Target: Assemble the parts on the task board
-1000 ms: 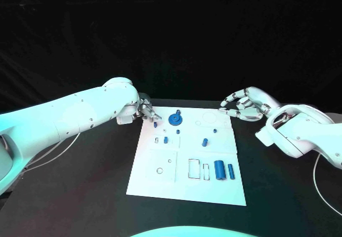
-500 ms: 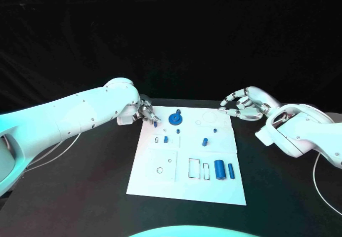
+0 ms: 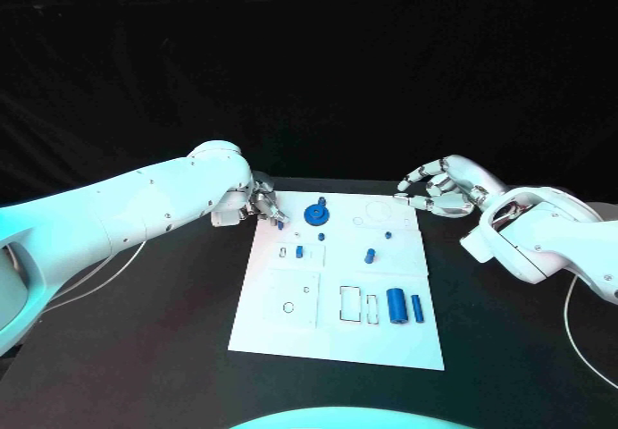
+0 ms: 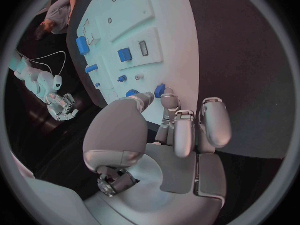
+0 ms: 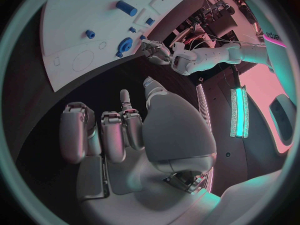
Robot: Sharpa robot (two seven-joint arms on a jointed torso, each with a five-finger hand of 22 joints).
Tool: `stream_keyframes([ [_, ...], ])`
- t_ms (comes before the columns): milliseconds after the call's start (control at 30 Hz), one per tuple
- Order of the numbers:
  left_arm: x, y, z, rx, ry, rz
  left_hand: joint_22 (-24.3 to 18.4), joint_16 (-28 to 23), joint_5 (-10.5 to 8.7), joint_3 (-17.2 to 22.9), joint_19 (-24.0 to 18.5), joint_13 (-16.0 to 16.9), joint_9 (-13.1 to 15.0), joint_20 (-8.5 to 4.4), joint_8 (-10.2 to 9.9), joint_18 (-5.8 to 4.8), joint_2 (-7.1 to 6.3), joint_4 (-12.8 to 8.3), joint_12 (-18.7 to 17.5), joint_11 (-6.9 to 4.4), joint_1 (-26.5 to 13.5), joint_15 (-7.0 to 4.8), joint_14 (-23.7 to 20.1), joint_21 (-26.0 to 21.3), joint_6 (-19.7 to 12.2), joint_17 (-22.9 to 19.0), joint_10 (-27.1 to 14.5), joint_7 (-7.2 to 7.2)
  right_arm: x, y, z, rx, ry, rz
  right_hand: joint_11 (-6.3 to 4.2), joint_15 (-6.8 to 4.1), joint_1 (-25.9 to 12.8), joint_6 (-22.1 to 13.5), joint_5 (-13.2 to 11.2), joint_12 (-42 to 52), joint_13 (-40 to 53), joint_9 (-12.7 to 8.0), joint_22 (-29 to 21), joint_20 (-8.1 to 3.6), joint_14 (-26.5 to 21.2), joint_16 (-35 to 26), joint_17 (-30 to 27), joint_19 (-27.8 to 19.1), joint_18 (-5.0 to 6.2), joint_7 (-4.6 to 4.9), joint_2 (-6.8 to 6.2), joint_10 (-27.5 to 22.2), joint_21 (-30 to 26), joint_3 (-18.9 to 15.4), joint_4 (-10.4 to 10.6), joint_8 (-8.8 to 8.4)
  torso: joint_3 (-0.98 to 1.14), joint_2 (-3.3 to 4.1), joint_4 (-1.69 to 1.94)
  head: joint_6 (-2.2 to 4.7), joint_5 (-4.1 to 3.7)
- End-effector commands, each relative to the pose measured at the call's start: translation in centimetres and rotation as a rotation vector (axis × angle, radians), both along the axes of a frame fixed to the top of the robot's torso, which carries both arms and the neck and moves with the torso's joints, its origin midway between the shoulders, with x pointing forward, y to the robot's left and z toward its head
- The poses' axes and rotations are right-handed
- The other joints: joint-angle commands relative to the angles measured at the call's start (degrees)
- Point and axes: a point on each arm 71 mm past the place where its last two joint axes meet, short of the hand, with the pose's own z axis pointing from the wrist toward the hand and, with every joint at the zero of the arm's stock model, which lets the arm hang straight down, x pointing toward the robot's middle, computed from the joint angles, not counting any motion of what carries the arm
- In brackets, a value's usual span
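A small blue part [image 4: 160, 90] stands under the left hand [image 3: 264, 207] at the board's [image 3: 338, 344] far-left corner. Right hand [image 3: 442, 193] is held off the far-right corner, fingers curled, nothing held.

A black table [image 3: 154, 340] lies under everything, and a black curtain [image 3: 309, 80] hangs behind its far edge.

- Head camera: I look down from above at the flat white rectangular task board [image 3: 338, 281] on the black table [image 3: 142, 357].
- Wrist cameras sit close behind each hand; both share the board [image 4: 134, 30] [image 5: 81, 20].
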Motion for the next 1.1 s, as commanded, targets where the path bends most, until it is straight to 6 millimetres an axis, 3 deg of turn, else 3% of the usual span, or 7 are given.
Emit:
stream_keyframes([
  [33, 0.0, -0.4, 0.0, -0.029, 0.000, -0.011, 0.10, -0.03, 0.17, 0.94, -0.08, -0.15, -0.16, 0.29, -0.06, 0.21, 0.41, -0.20, 0.34, -0.15, 1.68, 0.02, 5.21, -0.07, 0.45, 12.79, -0.17, 0.01, 0.0, 0.1, 0.0, -0.004, 0.001, 0.015, -0.35, -0.20, -0.30, -0.04, 0.35, -0.04, 7.57, 0.05, 4.76, -0.13, 4.33, -0.30, 7.09, -0.05, 0.68, -0.32, 0.28, -0.15, -0.28, -0.26, -0.04, 0.37, -0.01, -0.02, -0.03, -0.10, 0.09],
  [200, 0.1, -0.4, 0.1, -0.060, -0.011, -0.003, 0.41, 0.13, 0.13, 6.98, -0.01, -0.46, -0.07, 0.08, 0.49, 0.17, 2.03, -4.45, 0.17, -0.58, 8.89, -0.42, 5.31, 0.07, -0.18, 13.06, -0.32, -0.37, 0.0, 0.1, -0.1, -0.004, 0.001, 0.015, -0.35, -0.20, -0.24, -0.03, 0.40, -0.01, 7.59, 0.06, 4.76, -0.14, 4.33, -0.30, 7.08, -0.05, 0.68, -0.33, 0.33, -0.13, -0.29, -0.24, -0.05, 0.39, 0.04, 0.01, -0.01, -0.17, 0.14],
  [300, 0.1, -0.4, 0.1, -0.075, -0.014, -0.001, 0.74, 0.17, 0.11, 12.03, 0.08, -0.61, 0.41, 0.16, 1.40, 0.11, 1.37, -7.02, 0.11, -0.30, 10.42, -0.27, 5.34, 0.25, -0.55, 13.13, -0.04, -0.03, 0.0, 0.1, -0.1, -0.005, 0.001, 0.015, -0.35, -0.20, -0.24, -0.03, 0.40, -0.01, 7.59, 0.06, 4.76, -0.14, 4.33, -0.30, 7.08, -0.05, 0.68, -0.33, 0.33, -0.13, -0.29, -0.24, -0.05, 0.39, 0.03, 0.00, -0.01, -0.17, 0.16],
  [333, 0.1, -0.4, 0.1, -0.079, -0.014, 0.000, 0.81, 0.18, 0.07, 14.65, 0.06, -0.78, 0.75, 0.30, 2.04, 0.12, 0.85, -7.87, 0.10, -0.24, 9.85, -0.06, 5.34, 0.29, -0.68, 13.15, 0.18, 0.15, 0.0, 0.1, -0.1, -0.005, 0.001, 0.015, -0.35, -0.20, -0.24, -0.03, 0.40, -0.01, 7.59, 0.06, 4.76, -0.14, 4.33, -0.30, 7.08, -0.05, 0.68, -0.33, 0.33, -0.13, -0.29, -0.24, -0.05, 0.39, 0.03, 0.00, -0.01, -0.18, 0.24],
  [500, 0.1, -0.2, 0.1, -0.099, -0.012, 0.010, 1.00, 0.19, 0.19, 19.00, 0.07, -0.81, 1.41, 0.41, 3.28, 0.10, -0.15, -10.03, 0.28, -0.29, 8.59, -0.08, 5.35, 0.40, -0.71, 13.15, 0.54, 0.12, 0.0, 0.1, -0.1, -0.005, 0.001, 0.015, -0.35, -0.20, -0.24, -0.03, 0.40, -0.01, 7.59, 0.06, 4.76, -0.14, 4.33, -0.30, 7.08, -0.05, 0.68, -0.33, 0.33, -0.13, -0.29, -0.24, -0.05, 0.39, 0.04, -0.04, 0.00, -0.27, 0.36],
  [867, -1.6, 1.0, 0.7, -0.214, -0.014, 0.044, 1.52, -0.08, 1.06, 24.76, 0.34, 0.47, 2.05, 0.19, 5.04, 0.03, -2.27, -13.19, 1.64, -0.73, 5.72, -0.53, 5.22, 0.71, 0.32, 12.67, 2.40, -0.31, -0.1, -0.1, -0.1, -0.006, 0.001, 0.011, -0.36, -0.21, -0.15, -0.03, 0.50, -0.02, 7.58, 0.07, 4.76, -0.15, 4.33, -0.31, 7.06, -0.04, 0.68, -0.34, 0.38, -0.13, -0.30, -0.24, -0.06, 0.42, 0.04, -0.09, 0.22, -0.15, 0.67],
  [1100, -3.8, 1.8, 1.5, -0.264, -0.058, 0.037, 2.56, -0.24, 3.67, 26.58, 0.91, 1.63, 2.10, -0.15, 5.72, -0.16, -3.46, -14.30, 2.61, -1.17, 3.89, -0.93, 5.15, 1.29, 1.29, 12.36, 3.94, -0.76, -0.1, -0.2, -0.1, -0.007, 0.002, 0.008, -0.36, -0.22, -0.15, -0.03, 0.56, -0.05, 7.55, 0.07, 4.76, -0.15, 4.31, -0.34, 7.00, -0.04, 0.68, -0.34, 0.40, -0.16, -0.32, -0.26, -0.05, 0.44, 0.07, -0.04, 0.22, -0.18, 0.94],
])
